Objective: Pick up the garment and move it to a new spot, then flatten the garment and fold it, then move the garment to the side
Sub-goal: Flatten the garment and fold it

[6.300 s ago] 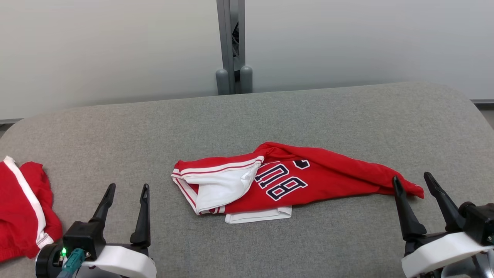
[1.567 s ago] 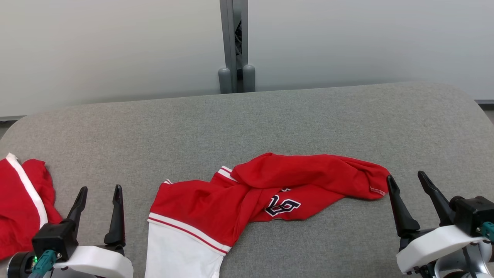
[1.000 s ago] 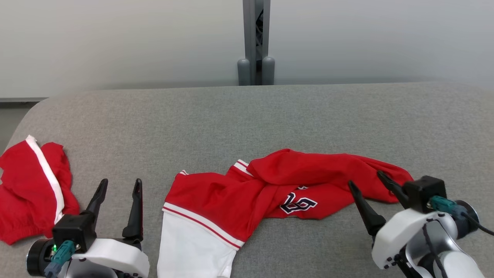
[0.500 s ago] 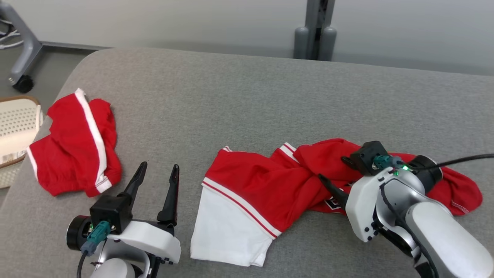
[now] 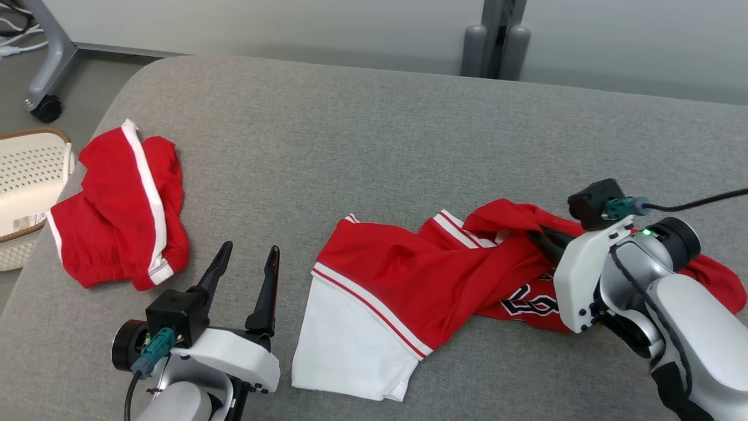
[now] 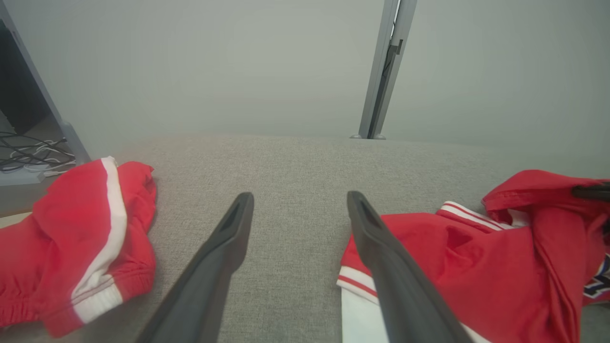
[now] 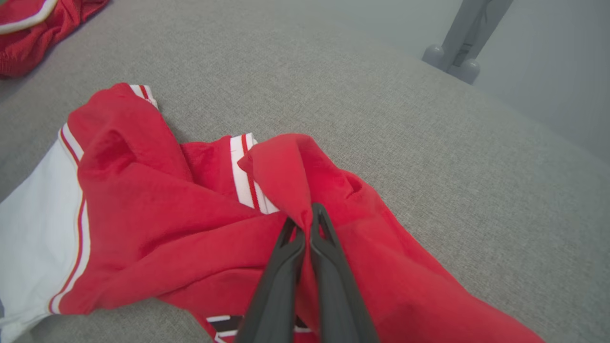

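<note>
The garment [image 5: 421, 280], a red jersey with a white panel and dark lettering, is lying crumpled on the grey table [image 5: 350, 128], toward 4 o'clock in the head view. Its long axis is running from 8 o'clock, the white end, to 3 o'clock. The right pincer [image 7: 305, 216] is clamping a raised red fold near the middle, perhaps more than one layer. The left pincer [image 5: 249, 248] is standing apart and empty, and the white end is lying near, at its 3 o'clock.

Red striped shorts [image 5: 117, 216] near white perforated basket [image 5: 26, 175]
</note>
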